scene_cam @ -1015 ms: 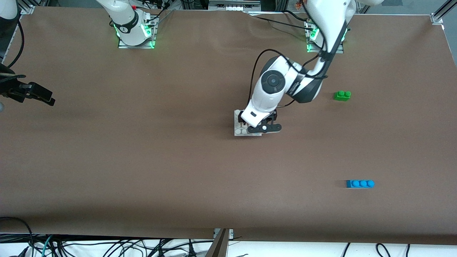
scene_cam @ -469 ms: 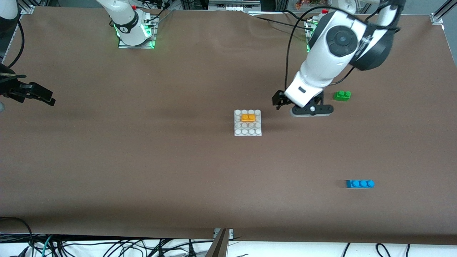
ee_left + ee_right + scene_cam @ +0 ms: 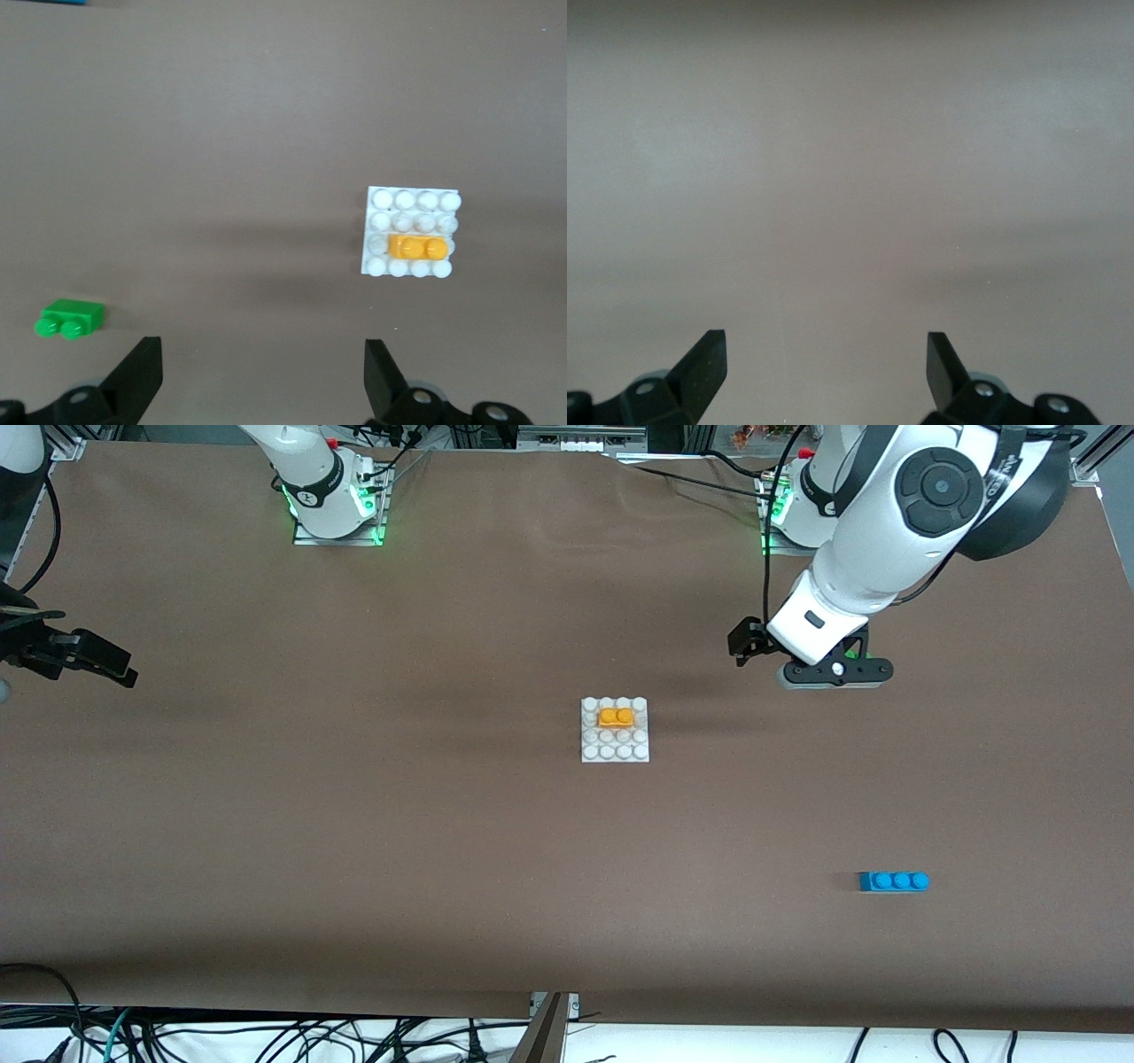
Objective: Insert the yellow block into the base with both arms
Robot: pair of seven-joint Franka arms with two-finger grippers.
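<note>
The yellow block [image 3: 616, 716] sits pressed onto the studs of the white base [image 3: 615, 754] in the middle of the table, in the second row from the base's edge farthest from the front camera. The left wrist view shows the same yellow block [image 3: 418, 247] on the base [image 3: 412, 200]. My left gripper [image 3: 769, 651] hangs open and empty above the table, between the base and the green brick; its own view shows the left gripper [image 3: 263, 354] with wide jaws. My right gripper [image 3: 106, 666] waits open at the right arm's end of the table; the right gripper [image 3: 827, 350] sees only bare table.
A green two-stud brick [image 3: 71, 319] lies toward the left arm's end, almost hidden under the left hand in the front view. A blue three-stud brick [image 3: 893, 881] lies nearer the front camera, at the same end. Cables hang off the table's front edge.
The left gripper lifted off the base, leaving the yellow block seated there, and moved up and toward the left arm's end, over by the green brick. The right arm has not moved.
</note>
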